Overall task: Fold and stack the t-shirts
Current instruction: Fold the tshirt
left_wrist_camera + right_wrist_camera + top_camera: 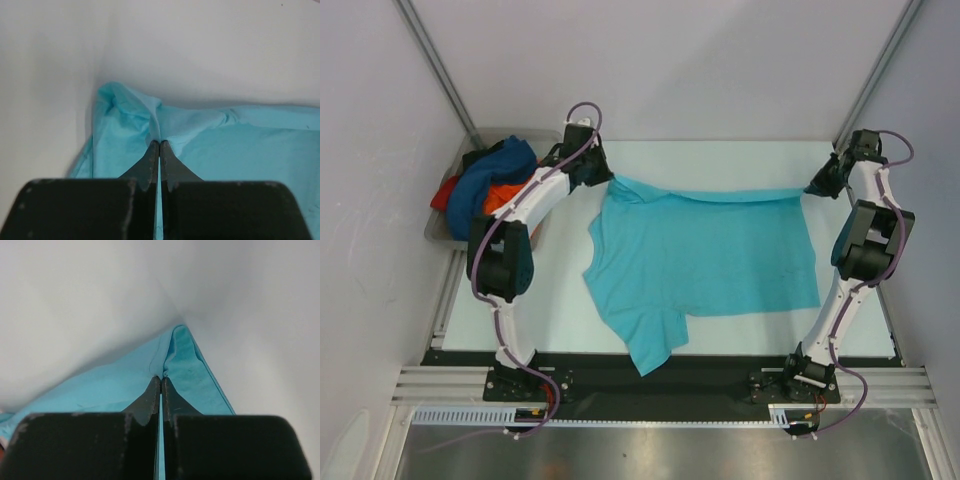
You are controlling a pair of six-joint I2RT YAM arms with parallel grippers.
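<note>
A turquoise t-shirt (705, 260) lies spread across the middle of the table, one sleeve hanging toward the near edge. My left gripper (607, 180) is shut on its far left corner, and the cloth (210, 150) bunches at the fingertips in the left wrist view. My right gripper (810, 189) is shut on its far right corner, seen pinched in the right wrist view (185, 365). The far edge hangs slack between the two grippers. Dark blue (490, 180), orange (505, 195) and red (445, 192) t-shirts lie piled at the far left.
A grey plastic tray (440, 232) at the far left holds the pile of shirts, beside the left arm. White walls with metal posts close the table at the back and sides. A black strip runs along the near edge.
</note>
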